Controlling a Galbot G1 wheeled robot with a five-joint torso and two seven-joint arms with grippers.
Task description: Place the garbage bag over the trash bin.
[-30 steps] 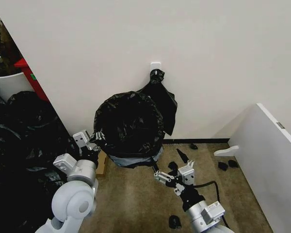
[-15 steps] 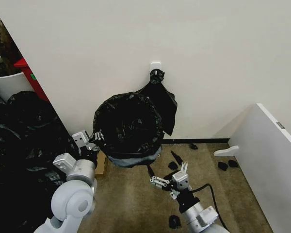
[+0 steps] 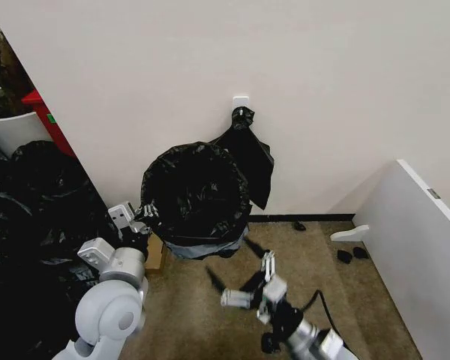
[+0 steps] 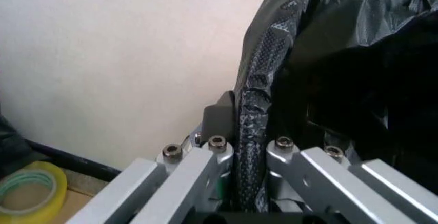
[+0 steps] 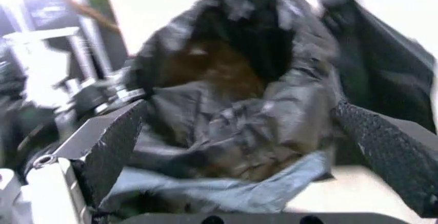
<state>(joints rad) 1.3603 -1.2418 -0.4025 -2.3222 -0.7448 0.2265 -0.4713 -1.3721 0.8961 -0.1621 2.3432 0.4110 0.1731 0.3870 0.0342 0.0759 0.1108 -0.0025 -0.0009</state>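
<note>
Nearest to us, low in the head view, the right gripper point(image 3: 236, 279) hangs over the brown carpet point(image 3: 210, 322), fingers spread wide and holding nothing; it sits well clear of the bin, on its near right side. In the right wrist view we see its two textured black fingers point(image 5: 113, 147) far apart, framing the bagged bin beyond them. A few small black scraps point(image 3: 270, 343) lie on the carpet around this arm.

On the near left, the left arm reaches forward and the left gripper point(image 3: 145, 216) sits at the left edge of the bin's rim. In the left wrist view we see its silver fingers point(image 4: 205, 167) close together, pinching a fold of the garbage bag point(image 4: 253, 126) between them. A roll of yellow tape point(image 4: 31, 190) lies on a cardboard box beside it, by the black baseboard.

The garbage bag point(image 3: 196, 196) is draped over the trash bin, covering its mouth and most of its side; it stands on the floor against the wall, in the middle of the scene. We only see a pale band of the trash bin point(image 3: 202, 251) low down, below the bag's hem; in the right wrist view that pale band point(image 5: 226, 196) shows under crumpled black plastic.

Just behind the bin on its right, a flat black bundle point(image 3: 249, 157) with a knotted top hangs on the white wall point(image 3: 322, 90) from a small white hook. Far left, a heap of black sacks point(image 3: 37, 217) and a white tub with a red part point(image 3: 15, 127). On the right, a white panel point(image 3: 420, 247).
</note>
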